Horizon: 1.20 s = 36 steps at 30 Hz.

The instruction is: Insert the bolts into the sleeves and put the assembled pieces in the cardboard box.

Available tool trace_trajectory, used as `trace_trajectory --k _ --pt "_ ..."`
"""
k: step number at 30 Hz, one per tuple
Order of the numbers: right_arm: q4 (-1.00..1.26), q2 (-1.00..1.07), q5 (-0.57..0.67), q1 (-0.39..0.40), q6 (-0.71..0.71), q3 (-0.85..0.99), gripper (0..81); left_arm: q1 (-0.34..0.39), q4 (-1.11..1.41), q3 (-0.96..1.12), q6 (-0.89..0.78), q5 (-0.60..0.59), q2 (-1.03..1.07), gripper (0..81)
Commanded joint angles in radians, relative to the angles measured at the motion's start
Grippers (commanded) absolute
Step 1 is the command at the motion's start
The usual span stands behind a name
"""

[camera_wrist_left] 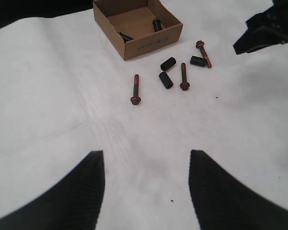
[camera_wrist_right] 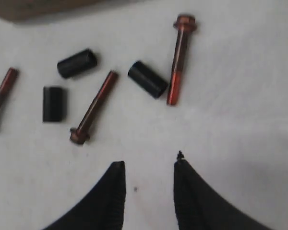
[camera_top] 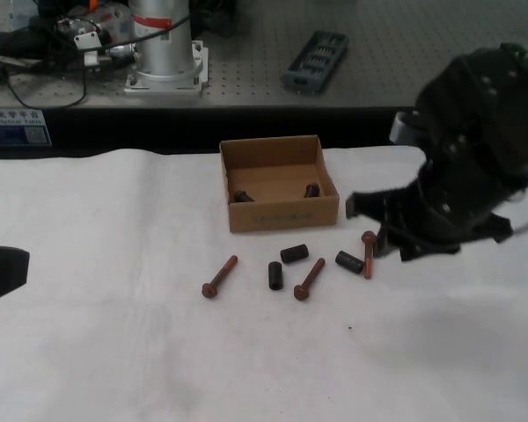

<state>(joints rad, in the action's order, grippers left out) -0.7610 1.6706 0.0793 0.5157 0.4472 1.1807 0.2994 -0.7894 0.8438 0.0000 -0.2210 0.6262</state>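
Bulky matte-black right arm (camera_top: 475, 149); black left arm (camera_top: 0, 268); 2 tapered black fingers (camera_wrist_right: 105, 201) each.

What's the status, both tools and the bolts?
Left tool open, empty, over bare cloth. Right tool open, empty, by rightmost bolt and sleeve. Two dark pieces in cardboard box; nothing blocking.

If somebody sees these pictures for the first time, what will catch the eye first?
The open cardboard box in the middle of the white cloth draws the eye first, with two dark pieces lying inside it. Just in front of it, copper-coloured bolts and black sleeves lie scattered. The right tool, its fingers open, hangs close beside them.
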Motion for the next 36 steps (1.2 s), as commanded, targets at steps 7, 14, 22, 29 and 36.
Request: trace_trajectory --k 7,14,22,29,36 --pt "-0.087 0.273 0.006 -0.064 0.0 0.266 26.0 -0.003 0.005 0.003 0.042 0.008 -0.005 38.9" --pt "-0.061 0.331 0.006 -0.063 0.0 0.268 26.0 -0.003 0.005 0.003 0.076 0.008 0.021 38.9" --pt "0.018 0.366 0.006 -0.067 0.0 0.268 26.0 -0.003 0.005 0.003 0.076 0.008 0.096 38.9" --pt "0.074 0.383 0.004 -0.073 0.029 0.268 26.0 -0.003 0.006 0.003 0.076 0.008 0.112 38.9" --pt "0.082 0.422 0.006 -0.073 0.072 0.268 26.0 -0.003 0.006 0.003 0.076 0.008 0.112 38.9"
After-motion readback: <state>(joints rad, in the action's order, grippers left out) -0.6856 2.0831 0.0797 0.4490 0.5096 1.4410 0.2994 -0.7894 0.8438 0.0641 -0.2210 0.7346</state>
